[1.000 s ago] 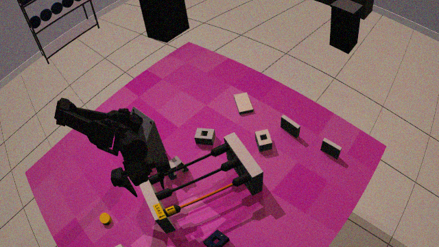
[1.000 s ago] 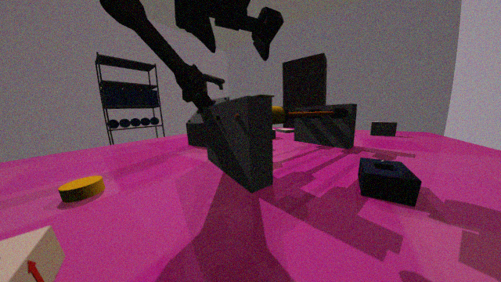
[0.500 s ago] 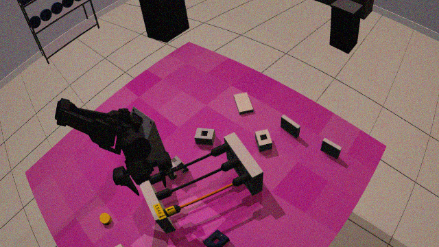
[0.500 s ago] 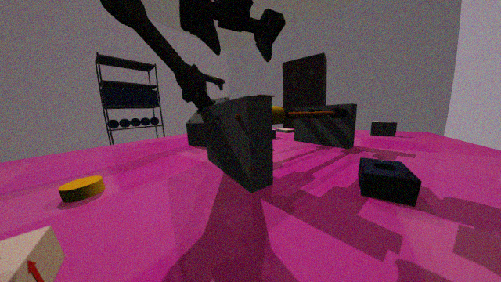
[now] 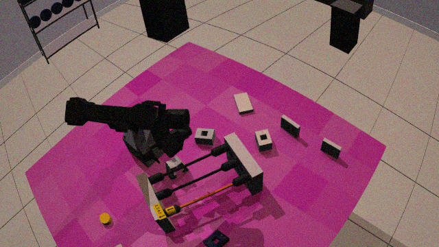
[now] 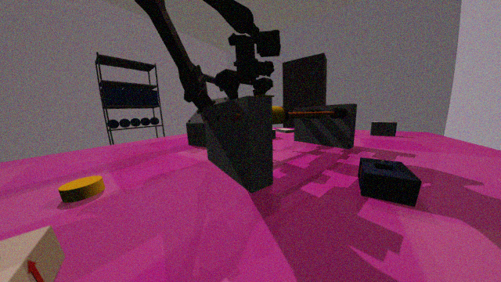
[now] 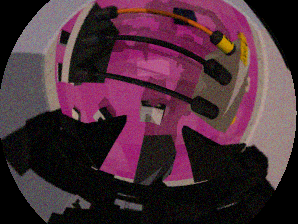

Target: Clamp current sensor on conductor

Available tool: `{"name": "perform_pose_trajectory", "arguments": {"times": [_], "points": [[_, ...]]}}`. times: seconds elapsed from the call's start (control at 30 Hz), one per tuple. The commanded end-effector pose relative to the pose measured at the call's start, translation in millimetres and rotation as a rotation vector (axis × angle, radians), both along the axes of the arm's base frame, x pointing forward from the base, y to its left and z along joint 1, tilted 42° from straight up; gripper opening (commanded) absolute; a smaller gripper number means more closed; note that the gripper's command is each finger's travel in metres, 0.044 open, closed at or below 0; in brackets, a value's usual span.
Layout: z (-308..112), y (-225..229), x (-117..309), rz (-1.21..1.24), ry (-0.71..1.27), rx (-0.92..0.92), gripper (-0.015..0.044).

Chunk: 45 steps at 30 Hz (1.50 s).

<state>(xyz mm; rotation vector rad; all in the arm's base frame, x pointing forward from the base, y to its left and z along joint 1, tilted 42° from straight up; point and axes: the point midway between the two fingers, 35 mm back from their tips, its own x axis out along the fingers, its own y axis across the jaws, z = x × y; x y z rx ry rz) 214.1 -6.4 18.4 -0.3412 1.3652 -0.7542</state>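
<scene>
The robot's arm is black, with chunky angular joints and dark, tapering fingers.

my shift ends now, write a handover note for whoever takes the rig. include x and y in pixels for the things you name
Claw [image 5: 167,158] [image 7: 154,123]: open, holding nothing, over the table near the sensor.
Open sensor [image 5: 177,165] [image 7: 151,114]: standing on the table, by the black conductor farthest from the orange one.
LOAD conductor [image 5: 206,195] [image 6: 313,113] [image 7: 152,12]: the orange one, nothing clamped on it.
Done: no clamping.
Left: grasp, match arrow to LOAD marker, clamp, latch, release.
</scene>
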Motion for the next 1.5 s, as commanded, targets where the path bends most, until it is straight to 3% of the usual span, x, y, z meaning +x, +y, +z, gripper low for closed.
{"name": "perform_pose_trajectory", "arguments": {"times": [0.0, 1.4, 1.47], "points": [[-5.6, 0.9, -8.2, -0.017, 0.018, 0.001, 0.0440], [-50.4, -39.2, -8.8, -0.017, 0.018, -0.002, 0.0440], [-48.4, -36.4, -5.8, -0.021, 0.008, 0.005, 0.0387]]}}
